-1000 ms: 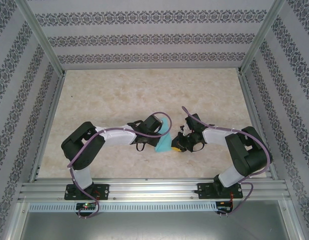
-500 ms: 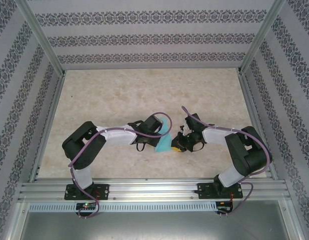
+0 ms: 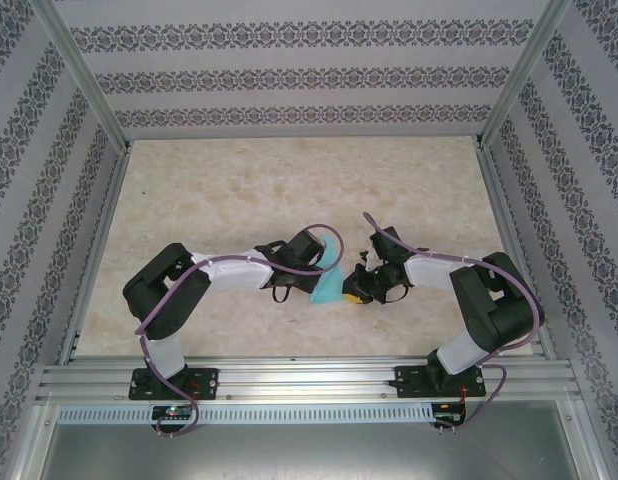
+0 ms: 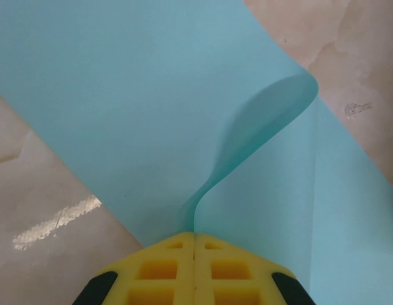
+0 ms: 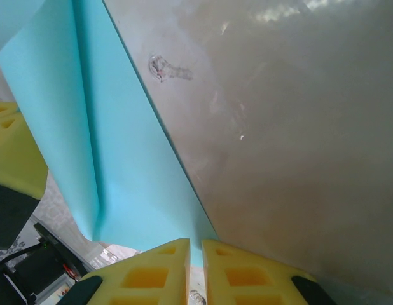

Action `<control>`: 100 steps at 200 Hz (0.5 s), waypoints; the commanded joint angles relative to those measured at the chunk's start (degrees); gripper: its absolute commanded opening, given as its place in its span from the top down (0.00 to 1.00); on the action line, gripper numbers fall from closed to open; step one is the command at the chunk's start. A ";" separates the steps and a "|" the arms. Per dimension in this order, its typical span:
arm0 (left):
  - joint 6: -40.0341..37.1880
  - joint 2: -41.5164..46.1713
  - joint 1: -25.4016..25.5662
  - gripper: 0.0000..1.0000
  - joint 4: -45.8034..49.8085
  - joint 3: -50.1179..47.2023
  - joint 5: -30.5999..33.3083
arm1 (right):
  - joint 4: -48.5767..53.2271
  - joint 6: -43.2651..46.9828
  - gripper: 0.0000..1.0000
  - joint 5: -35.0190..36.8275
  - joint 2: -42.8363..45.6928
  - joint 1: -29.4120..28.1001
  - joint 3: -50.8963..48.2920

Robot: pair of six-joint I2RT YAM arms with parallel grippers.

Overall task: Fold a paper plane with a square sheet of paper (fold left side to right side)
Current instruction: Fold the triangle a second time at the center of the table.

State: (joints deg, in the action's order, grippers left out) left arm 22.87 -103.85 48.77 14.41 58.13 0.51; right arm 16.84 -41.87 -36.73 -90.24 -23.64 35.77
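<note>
One square sheet of paper [image 3: 329, 288] sits near the front middle of the bench [image 3: 239, 190], raised between the two arms, which reach in from either side. Only its turquoise face shows.

There are two tools, each with two yellow fingers. The left tool [image 4: 194, 238] is clenched: in the left wrist view its fingers press flat together with no gap, and the sheet comes out from between them. From there the paper rises in one soft, uncreased curl that bends over toward the right, while the rest of the sheet spreads wide beyond it, with bench visible at both sides.

The right tool [image 5: 196, 249] has its fingers almost together, with one narrow slit left between them. The lower edge of the sheet reaches into the slit, but I cannot tell whether the fingers actually pinch it. In this view the paper shows one long fold line running up and to the left.

One small pale scuff [image 5: 166, 67] marks the bench just beside the sheet's edge.
</note>
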 commanded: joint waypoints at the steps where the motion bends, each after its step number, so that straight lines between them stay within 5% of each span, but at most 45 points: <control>1: -0.68 2.50 -0.61 1.00 -0.09 -0.73 1.25 | 0.91 1.17 0.85 2.81 -1.55 -0.71 0.17; 100: -0.35 2.61 -0.61 1.00 -0.22 -1.85 1.68 | 0.88 1.15 0.84 2.89 -1.64 -0.71 0.18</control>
State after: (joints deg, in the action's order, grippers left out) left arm 22.90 -103.07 48.77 14.41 57.12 0.86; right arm 16.97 -41.87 -36.73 -90.28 -23.64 35.86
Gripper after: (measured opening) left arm 0.057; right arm 0.153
